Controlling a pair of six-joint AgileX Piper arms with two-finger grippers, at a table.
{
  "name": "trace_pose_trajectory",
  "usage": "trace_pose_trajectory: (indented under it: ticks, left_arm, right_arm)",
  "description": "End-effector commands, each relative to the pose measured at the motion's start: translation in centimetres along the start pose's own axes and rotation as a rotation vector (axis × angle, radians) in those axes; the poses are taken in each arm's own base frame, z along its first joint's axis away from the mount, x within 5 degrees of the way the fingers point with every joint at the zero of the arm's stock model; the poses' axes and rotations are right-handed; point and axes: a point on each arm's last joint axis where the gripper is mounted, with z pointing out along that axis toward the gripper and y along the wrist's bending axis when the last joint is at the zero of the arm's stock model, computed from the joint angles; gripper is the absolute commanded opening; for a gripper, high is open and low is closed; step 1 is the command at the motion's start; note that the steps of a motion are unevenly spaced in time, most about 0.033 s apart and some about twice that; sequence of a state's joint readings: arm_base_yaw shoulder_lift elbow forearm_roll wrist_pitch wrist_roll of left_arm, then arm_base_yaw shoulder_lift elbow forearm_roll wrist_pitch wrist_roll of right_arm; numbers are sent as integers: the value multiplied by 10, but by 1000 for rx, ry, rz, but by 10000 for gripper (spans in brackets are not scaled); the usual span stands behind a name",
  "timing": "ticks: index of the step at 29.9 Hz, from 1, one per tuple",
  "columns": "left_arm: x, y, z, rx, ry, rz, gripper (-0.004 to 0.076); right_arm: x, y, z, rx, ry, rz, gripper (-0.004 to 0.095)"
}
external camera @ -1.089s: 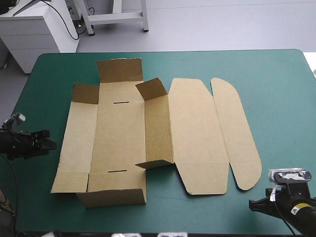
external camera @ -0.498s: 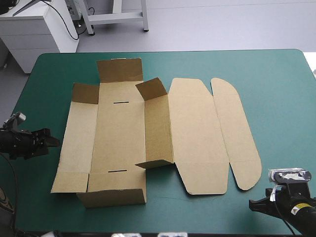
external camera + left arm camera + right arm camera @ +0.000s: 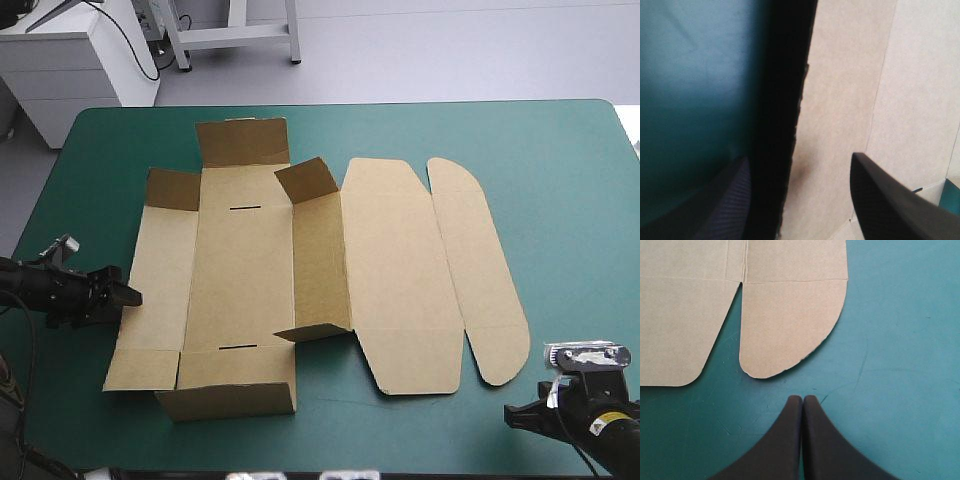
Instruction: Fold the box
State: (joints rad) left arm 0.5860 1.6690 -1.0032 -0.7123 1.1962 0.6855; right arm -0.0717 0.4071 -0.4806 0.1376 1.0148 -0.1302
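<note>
The left gripper has its black fingers apart. In its wrist view the left gripper straddles the outer edge of the box's left wall panel, with one finger over the teal-green cover and the other over brown board. Whether either finger touches the board cannot be told.

Just before, this gripper hung near the table's left edge, just short of the board. It has since travelled toward 3 o'clock and a little toward 6, and its tips now reach the panel's edge. The right gripper has not moved. Its fingers are pressed together in one point, and in its own view the right gripper hangs over the cover just short of the rounded flap.

The box lies left of the table's middle, unchanged. Its floor is flat, and the right wall and the near end wall are raised. The left wall panel lies flat at 9 o'clock of the floor. The lid and rounded flap lie flat toward 3 o'clock.

The approach suggests that raising the left wall is the step in hand. The open fingers look placed to close on that edge and swing it upright.
</note>
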Motion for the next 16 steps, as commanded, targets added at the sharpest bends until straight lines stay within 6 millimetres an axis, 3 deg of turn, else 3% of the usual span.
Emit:
trace_pose_trajectory:
  ticks: [1, 16]
  left_arm:
    - [1, -23, -4, 94, 30, 30, 421]
    - [-3, -56, 24, 170, 91, 74, 421]
  right_arm:
    - [-9, 0, -4, 0, -59, -3, -20]
    - [-9, 0, -4, 0, -59, -3, -20]
